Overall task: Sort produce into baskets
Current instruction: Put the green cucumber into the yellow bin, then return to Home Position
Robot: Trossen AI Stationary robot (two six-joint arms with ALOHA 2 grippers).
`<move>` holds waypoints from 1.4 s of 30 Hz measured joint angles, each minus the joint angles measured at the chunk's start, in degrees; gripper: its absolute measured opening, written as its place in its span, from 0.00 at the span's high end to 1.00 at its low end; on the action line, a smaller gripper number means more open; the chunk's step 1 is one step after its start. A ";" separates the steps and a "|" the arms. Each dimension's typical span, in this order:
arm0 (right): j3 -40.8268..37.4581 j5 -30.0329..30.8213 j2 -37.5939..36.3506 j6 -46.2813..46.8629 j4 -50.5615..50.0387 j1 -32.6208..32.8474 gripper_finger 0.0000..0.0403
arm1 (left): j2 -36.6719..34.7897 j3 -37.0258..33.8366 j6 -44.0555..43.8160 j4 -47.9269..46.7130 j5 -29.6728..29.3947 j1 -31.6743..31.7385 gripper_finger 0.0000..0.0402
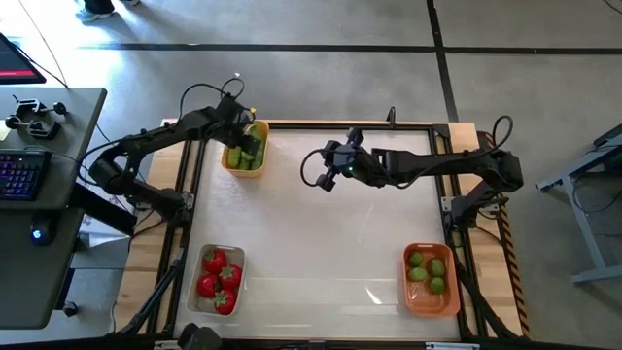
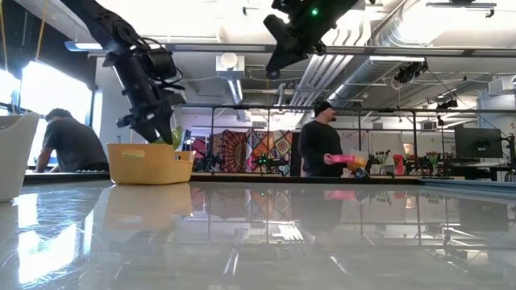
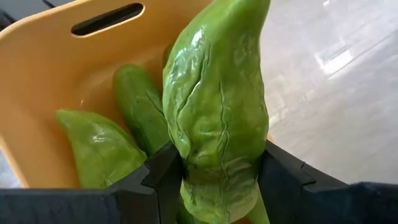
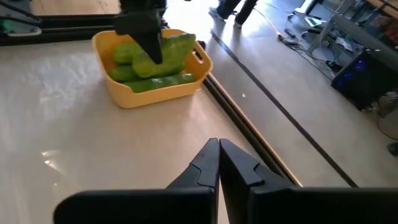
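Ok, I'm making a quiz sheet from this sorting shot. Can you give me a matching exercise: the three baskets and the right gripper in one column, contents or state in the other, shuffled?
Column one:
1. yellow basket
2. clear basket
3. orange basket
4. right gripper

Column two:
A. limes
B. shut, empty
C. green peppers
D. tomatoes

Pairs: 1-C, 2-D, 3-A, 4-B

White table (image 1: 321, 243), three baskets (image 1: 244, 156)
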 joint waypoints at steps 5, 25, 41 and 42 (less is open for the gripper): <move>0.00 -0.85 0.00 -0.01 0.01 0.00 1.00 | 0.01 0.00 1.83 0.14 -1.13 -1.33 0.54; 0.00 -0.66 0.02 -1.32 -1.24 0.00 1.00 | -2.83 -0.43 2.80 0.70 -2.66 -4.58 0.32; -26.81 -20.00 -1.28 -7.67 36.71 -3.87 1.00 | -21.70 -26.75 7.13 51.67 4.97 -19.65 0.50; -28.06 -20.48 -1.77 -8.05 37.70 -3.86 1.00 | -22.64 -28.57 7.89 55.02 4.95 -20.98 0.51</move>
